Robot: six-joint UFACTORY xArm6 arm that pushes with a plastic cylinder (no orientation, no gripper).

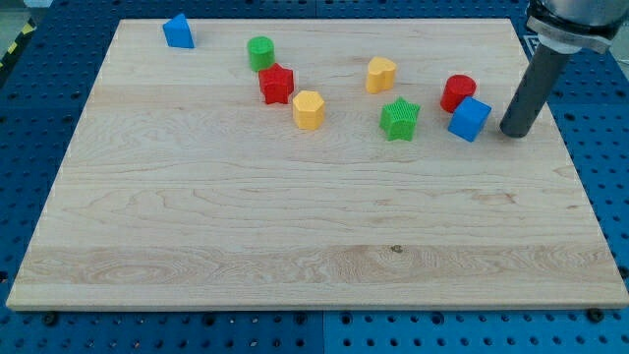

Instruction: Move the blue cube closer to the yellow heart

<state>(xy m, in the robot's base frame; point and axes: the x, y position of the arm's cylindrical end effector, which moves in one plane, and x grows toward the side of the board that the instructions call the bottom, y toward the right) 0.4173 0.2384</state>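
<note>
No claw showing; my tip [513, 133] is sitting at frame right beside blue cube [470, 119], on wooden table [295, 226].

My tip [514, 133] stands just right of the blue cube [470, 119].

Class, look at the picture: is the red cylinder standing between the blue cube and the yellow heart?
No. The red cylinder stands just above the blue cube, while the yellow heart lies farther to the view's left.
</note>
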